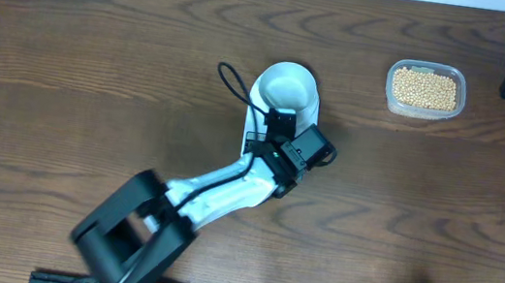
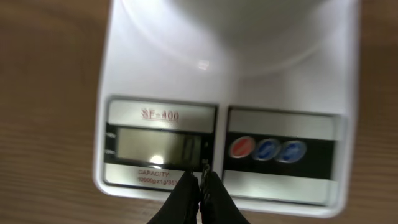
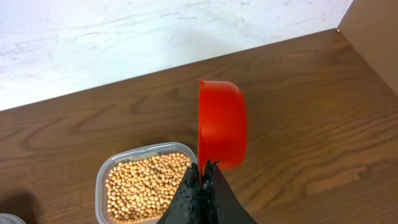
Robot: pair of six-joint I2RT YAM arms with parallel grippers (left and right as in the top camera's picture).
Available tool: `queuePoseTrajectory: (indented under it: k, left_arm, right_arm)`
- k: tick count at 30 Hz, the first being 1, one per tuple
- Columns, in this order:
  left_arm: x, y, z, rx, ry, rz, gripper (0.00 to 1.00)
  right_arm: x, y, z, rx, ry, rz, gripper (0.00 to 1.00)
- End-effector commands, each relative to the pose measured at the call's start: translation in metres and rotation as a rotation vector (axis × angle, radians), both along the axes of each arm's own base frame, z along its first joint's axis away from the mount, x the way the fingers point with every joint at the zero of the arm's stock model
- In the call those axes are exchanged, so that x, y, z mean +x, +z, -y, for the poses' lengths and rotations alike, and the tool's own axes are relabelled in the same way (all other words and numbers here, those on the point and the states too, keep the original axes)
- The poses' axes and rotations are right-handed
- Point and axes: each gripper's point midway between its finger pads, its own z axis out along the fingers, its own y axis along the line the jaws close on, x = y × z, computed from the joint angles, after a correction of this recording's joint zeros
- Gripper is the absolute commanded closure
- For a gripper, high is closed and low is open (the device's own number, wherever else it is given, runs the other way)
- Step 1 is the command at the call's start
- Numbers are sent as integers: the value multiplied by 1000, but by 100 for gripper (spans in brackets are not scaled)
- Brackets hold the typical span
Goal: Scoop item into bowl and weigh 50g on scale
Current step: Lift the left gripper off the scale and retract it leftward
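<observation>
Red scoop (image 3: pixel 222 124), clamped on edge in the right gripper (image 3: pixel 204 177), was held well apart from the scale (image 2: pixel 130 81), beside the soybeans (image 3: pixel 146 186) in their tub (image 3: pixel 102 180). Left gripper (image 2: pixel 201 183), fingers together, met the scale's display (image 2: pixel 155 146), likely zeroing the empty bowl (image 1: pixel 284 87) on it.

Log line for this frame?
left gripper: shut, over scale display | right gripper: holds scoop beside beans | bowl: on scale, empty

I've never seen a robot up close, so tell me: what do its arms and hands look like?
The left arm has a white shell, black blocky joints and a black cable along it. The left hand and right hand both end in slim, tapering black fingers.
</observation>
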Motion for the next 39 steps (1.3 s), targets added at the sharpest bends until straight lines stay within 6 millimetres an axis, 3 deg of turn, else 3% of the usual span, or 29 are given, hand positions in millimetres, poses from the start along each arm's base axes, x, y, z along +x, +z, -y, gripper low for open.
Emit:
queuePoseTrajectory:
  k: [1,10,16,25,29,34,39]
  left_arm:
    - [3,49,-7,-14,-57,76,93]
    - [0,74,-60,102,-90,39,93]
    - [5,70,-70,97,-177,-15,93]
    - [25,70,-115,163,-147,-27,93]
    - [41,72,-156,166,-39,-19,93]
    - [57,77,-194,156,66,14,93]
    - [62,80,-203,208,7,19,93]
  right_arm:
    - [2,7,0,-3,7,18,99]
    - [2,8,0,-4,7,20,99]
    - [2,9,1,-6,6,25,99]
    - [2,9,4,-22,-3,24,99]
    - [1,9,10,-51,-31,19,99]
    - [3,14,13,-62,-42,40,99]
    - [5,17,14,-64,-42,51,99]
